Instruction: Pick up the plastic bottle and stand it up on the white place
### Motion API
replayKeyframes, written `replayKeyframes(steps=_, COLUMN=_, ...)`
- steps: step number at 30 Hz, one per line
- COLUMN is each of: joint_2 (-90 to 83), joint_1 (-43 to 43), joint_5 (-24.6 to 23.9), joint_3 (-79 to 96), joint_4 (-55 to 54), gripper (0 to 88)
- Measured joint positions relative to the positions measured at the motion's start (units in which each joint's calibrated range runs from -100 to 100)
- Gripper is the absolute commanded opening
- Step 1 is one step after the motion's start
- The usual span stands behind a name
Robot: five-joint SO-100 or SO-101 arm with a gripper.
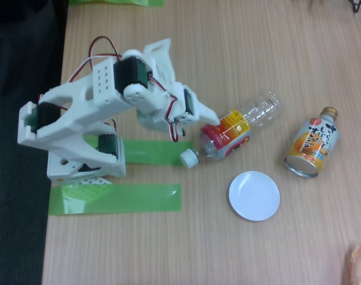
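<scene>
The plastic bottle (237, 129) lies on its side on the wooden table. Its white cap (188, 158) points to the lower left and its clear ribbed base to the upper right. My gripper (208, 120) reaches from the left and hangs well above the bottle, not touching it. The arm's own body hides how the jaws stand above the bottle. The white place, a small round plate (254, 195), lies bare just below the bottle, a short gap away.
An orange drink can-bottle (311, 146) with a gold cap lies right of the plate. Two green tape strips (116, 198) sit by the arm's base (85, 169). The table's left edge borders a black area. Something pink (360, 262) shows at the lower right corner.
</scene>
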Motion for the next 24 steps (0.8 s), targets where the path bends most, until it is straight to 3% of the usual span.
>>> replayKeyframes(steps=5, joint_2=-7.91, joint_1=0.15, joint_5=11.78, joint_3=7.41, joint_4=-2.8, gripper=28.0)
replayKeyframes(steps=15, joint_2=-32.58, joint_1=1.27, joint_5=43.95, joint_3=27.2, joint_4=-8.16, gripper=27.4)
replayKeyframes(steps=18, joint_2=-38.3, joint_1=1.57, joint_5=48.16, joint_3=32.54, joint_4=-6.97, gripper=27.4)
replayKeyframes(steps=24, joint_2=-40.99, joint_1=1.49, joint_5=49.68, joint_3=33.53, joint_4=-0.68, gripper=27.3)
